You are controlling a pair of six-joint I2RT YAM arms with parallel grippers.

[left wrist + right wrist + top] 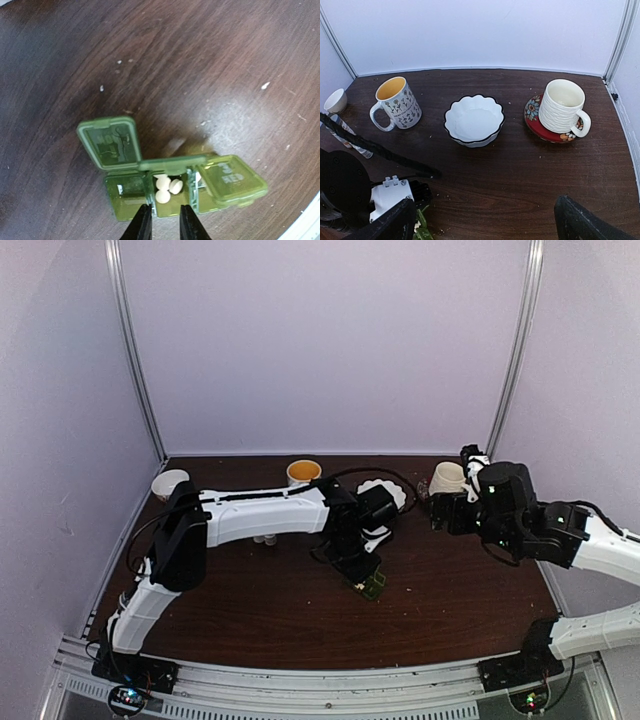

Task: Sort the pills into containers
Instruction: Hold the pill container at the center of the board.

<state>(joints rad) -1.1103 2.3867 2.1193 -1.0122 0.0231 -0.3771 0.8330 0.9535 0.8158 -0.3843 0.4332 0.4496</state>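
The dark-green pill box lies on the brown table, also seen in the top view and at the bottom edge of the right wrist view. Its left lid lies folded back, its middle lid stands up, its right lid hangs half shut. A few white pills lie in the middle compartment, and one shows in the right compartment. My left gripper hovers right over the box's near edge, fingers a little apart and empty. My right gripper is wide open and empty, held high at the right.
Along the back stand a flowered mug with a yellow inside, a white scalloped bowl, a white ribbed mug on a red saucer and a small white cup. Small clear bottles stand at the left. Crumbs dot the table.
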